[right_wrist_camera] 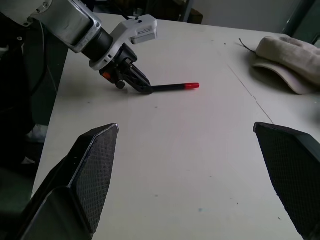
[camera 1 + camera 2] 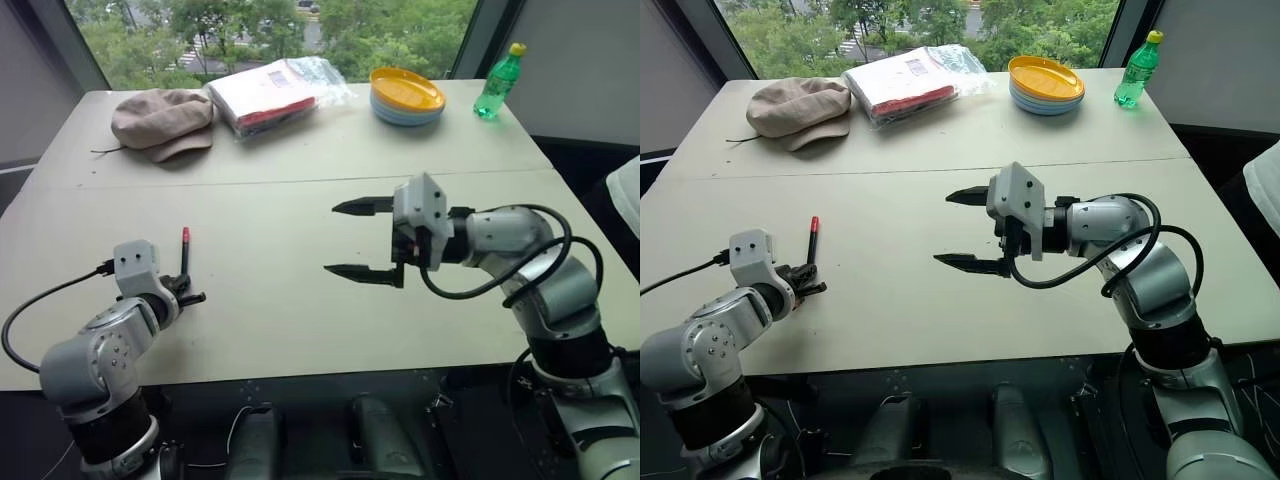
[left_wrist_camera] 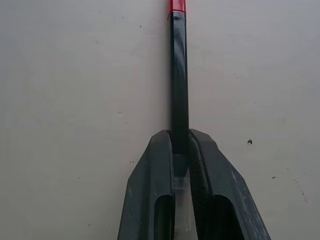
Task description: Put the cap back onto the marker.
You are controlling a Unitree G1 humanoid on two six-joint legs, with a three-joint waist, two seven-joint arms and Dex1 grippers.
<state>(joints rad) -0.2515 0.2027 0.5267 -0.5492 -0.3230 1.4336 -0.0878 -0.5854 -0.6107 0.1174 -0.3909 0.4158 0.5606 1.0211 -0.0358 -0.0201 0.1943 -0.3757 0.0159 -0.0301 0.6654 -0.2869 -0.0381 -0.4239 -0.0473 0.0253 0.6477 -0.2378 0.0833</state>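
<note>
Ahead you see a pale table under a leafy window; left gripper clamps the marker, right gripper gapes empty.

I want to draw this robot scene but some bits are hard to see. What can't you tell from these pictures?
- The marker's lower end: hidden between the left hand's shut fingers in the left wrist view.
- Its red end: too small to tell whether the cap is pushed fully on.
- The green bottle's label: too small to read.
- The package's contents: blurred by wrinkled plastic.
</note>
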